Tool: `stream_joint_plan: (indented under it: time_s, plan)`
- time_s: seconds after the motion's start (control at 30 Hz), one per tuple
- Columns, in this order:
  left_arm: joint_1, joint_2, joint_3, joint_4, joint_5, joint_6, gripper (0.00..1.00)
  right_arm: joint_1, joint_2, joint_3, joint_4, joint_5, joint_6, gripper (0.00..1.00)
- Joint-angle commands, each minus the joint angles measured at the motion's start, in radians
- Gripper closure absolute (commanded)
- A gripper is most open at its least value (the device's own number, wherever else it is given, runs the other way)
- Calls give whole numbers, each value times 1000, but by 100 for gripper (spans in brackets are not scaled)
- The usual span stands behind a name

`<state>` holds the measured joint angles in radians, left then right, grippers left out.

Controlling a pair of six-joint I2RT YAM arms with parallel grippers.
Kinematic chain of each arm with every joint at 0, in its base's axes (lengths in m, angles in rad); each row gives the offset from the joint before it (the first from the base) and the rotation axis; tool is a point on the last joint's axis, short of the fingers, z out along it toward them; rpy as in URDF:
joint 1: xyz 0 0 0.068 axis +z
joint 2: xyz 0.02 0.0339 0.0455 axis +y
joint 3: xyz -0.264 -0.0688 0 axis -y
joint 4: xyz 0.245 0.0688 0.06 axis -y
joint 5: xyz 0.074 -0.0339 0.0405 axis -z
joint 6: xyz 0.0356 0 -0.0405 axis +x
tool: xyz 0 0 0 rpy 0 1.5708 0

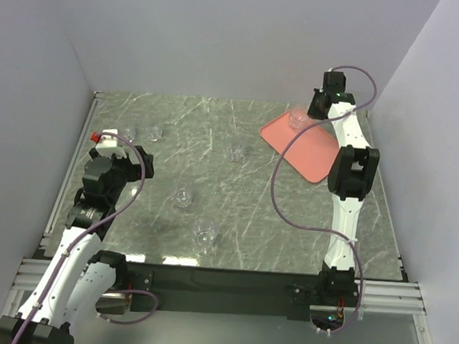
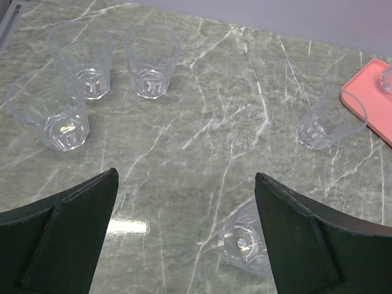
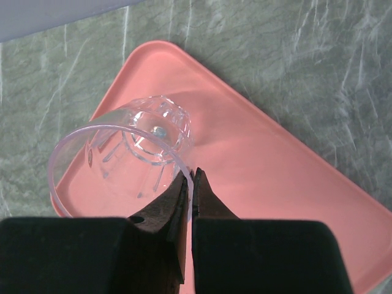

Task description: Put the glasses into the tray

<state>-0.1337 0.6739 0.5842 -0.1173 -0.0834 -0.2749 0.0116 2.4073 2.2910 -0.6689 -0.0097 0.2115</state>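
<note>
Clamping one glass (image 3: 131, 147) by its rim over the tray (image 3: 275, 171) near the far right corner, the right gripper (image 3: 191, 176) leaves the other glasses (image 1: 183, 196) waiting; the left gripper (image 2: 184, 177) hangs released.

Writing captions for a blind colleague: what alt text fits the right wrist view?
The right gripper pinches the rim of a clear glass over one corner of a salmon-pink tray, which lies on a green marbled table.

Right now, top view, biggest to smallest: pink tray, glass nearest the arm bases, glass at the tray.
1. tray
2-3. nearest glass and tray glass look alike; camera nearness makes ranking unsure.
</note>
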Motion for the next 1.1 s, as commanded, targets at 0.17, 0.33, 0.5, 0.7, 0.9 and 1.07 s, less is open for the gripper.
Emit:
stream_joint_plan:
  time_s: [0.17, 0.33, 0.5, 0.7, 0.9, 1.07]
  plan:
    - [-1, 3, 35, 34, 24, 14, 1, 7, 10, 58, 86, 39, 31, 93]
    - [0, 0, 35, 34, 30, 16, 1, 7, 6, 51, 94, 39, 31, 82]
    - [0, 0, 34, 39, 39, 16, 1, 7, -30, 48, 101, 25, 14, 60]
    - [-1, 0, 35, 45, 63, 8, 1, -1, -154, -1, 104, -27, -17, 48]
    - [0, 30, 40, 83, 120, -55, 1, -7, -399, -305, 100, -233, -158, 42]
    - [0, 144, 97, 149, 227, -211, 1, -7, -711, -641, 134, -390, -325, 39]
